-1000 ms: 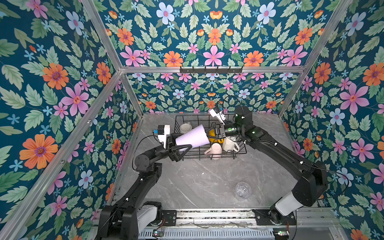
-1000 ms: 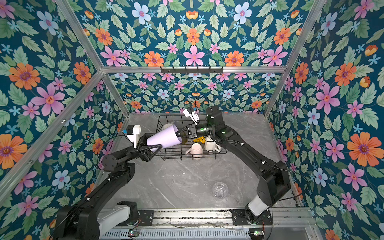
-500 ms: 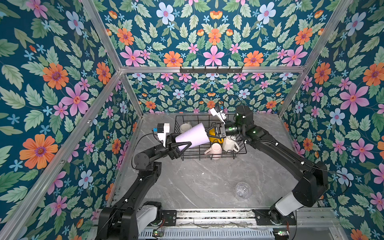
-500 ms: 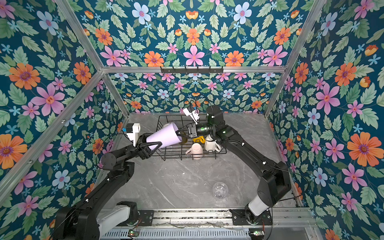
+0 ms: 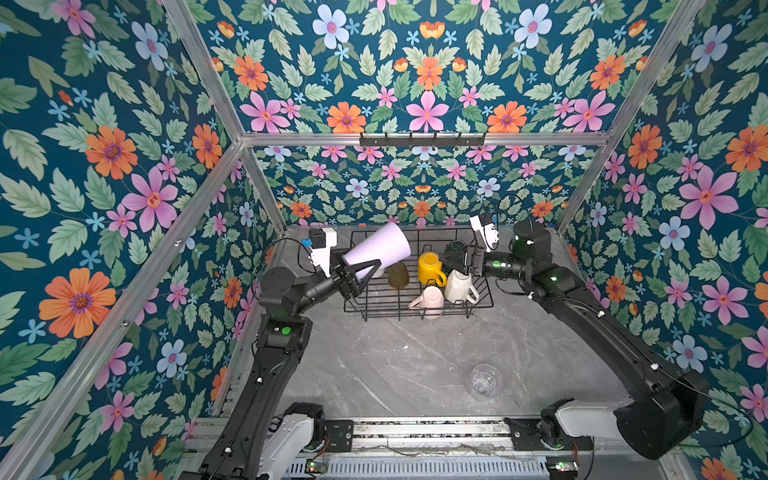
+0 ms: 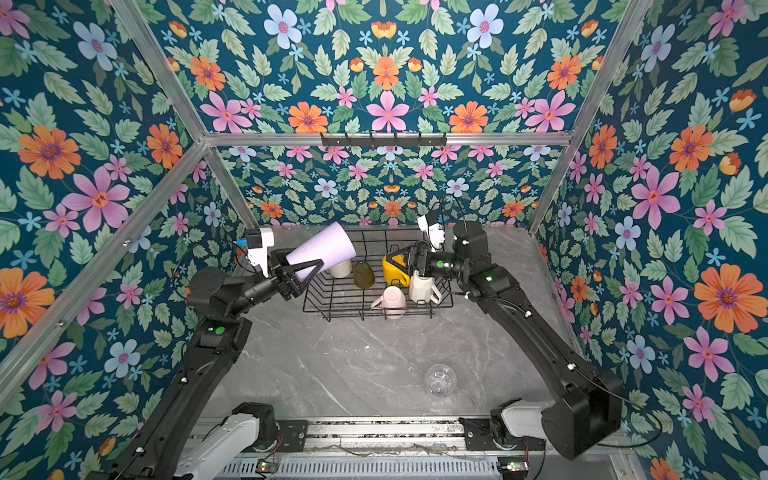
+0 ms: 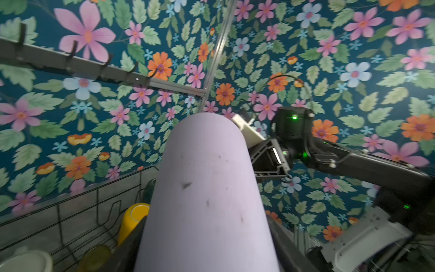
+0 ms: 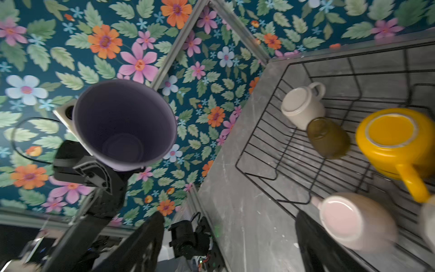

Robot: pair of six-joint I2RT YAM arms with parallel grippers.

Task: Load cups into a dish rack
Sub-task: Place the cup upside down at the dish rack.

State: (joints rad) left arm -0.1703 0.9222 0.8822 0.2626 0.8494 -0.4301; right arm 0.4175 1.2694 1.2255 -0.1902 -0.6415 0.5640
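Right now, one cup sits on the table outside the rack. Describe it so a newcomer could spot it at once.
Start at the grey marble tabletop, with the black wire dish rack at its far end. Near the front edge, toward the right arm's base, sits a clear glass. It is the only colourless cup, and the only one resting alone on bare table.

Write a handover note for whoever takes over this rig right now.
Left gripper: shut on the lilac tumbler, held tilted above the dish rack, at its left end.
Right gripper: open, empty, over the rack near the yellow mug.
Done: cream mug, olive glass, yellow mug, pink mug and white mug sit in the rack.
Left: set the tumbler in; fetch the clear glass from the table, near side.
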